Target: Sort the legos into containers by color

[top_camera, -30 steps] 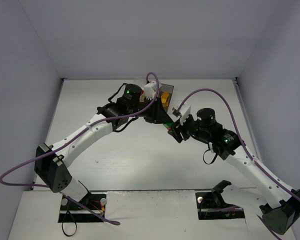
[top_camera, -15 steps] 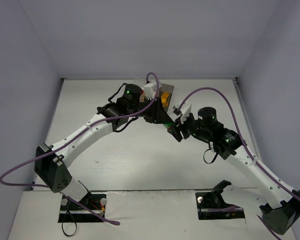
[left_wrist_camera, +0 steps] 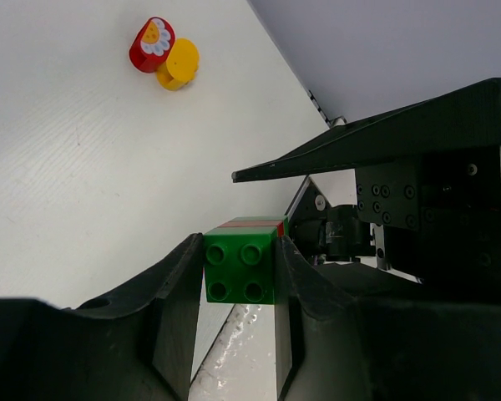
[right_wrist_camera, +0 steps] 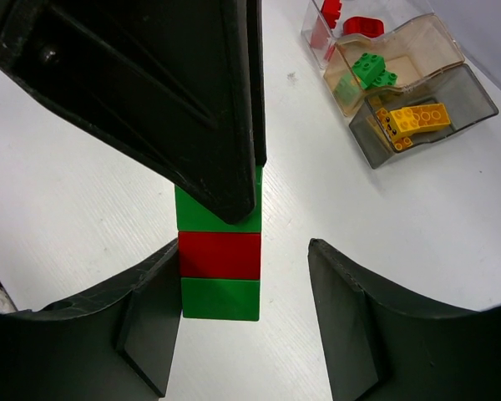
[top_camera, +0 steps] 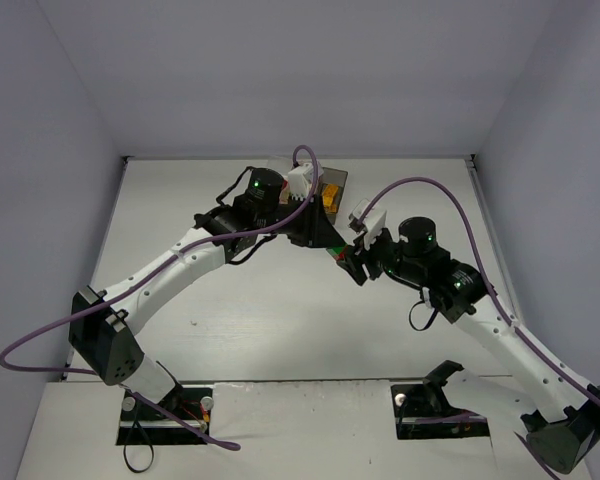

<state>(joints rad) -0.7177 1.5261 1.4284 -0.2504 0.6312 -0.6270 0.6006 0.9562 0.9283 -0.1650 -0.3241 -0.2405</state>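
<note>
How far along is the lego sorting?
Done: red pieces in clear box, green bricks in orange-tinted box, yellow bricks in smoky grey box. In hand: left gripper clamps a green-red-green brick stack, open right gripper flanking it. Left: splitting it, plus red flower piece and yellow round piece.

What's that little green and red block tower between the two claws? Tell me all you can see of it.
It is a stack of three glossy plastic toy bricks, green, red, green, with four round studs on one end. The left claw pinches one green end brick between its fingers. The right claw stands open around the other end, one finger close against its side, the other well apart. It looks held above the white table.
</note>
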